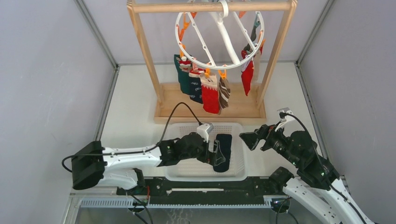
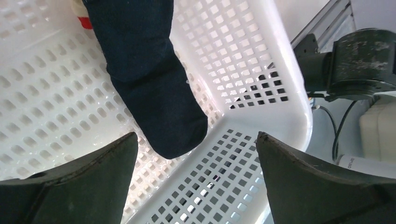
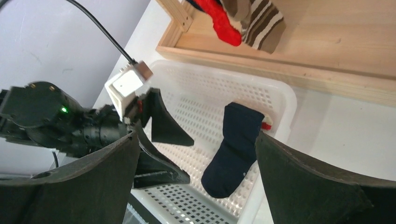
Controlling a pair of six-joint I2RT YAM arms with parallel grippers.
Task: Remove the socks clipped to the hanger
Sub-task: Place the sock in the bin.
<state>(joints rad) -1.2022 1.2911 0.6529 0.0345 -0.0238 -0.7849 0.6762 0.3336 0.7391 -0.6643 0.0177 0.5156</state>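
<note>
White tabletop (image 1: 135, 116); lettering on hung socks (image 1: 196, 86) unreadably small.

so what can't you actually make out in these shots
top external: the hook of the hanger is cut off by the upper edge; the socks at the back overlap behind the ring, so their count is unclear.
left wrist: the upper part of the navy sock runs past the top edge.
right wrist: only the toes of the red sock and striped sock show; the rest is cut off.
</note>
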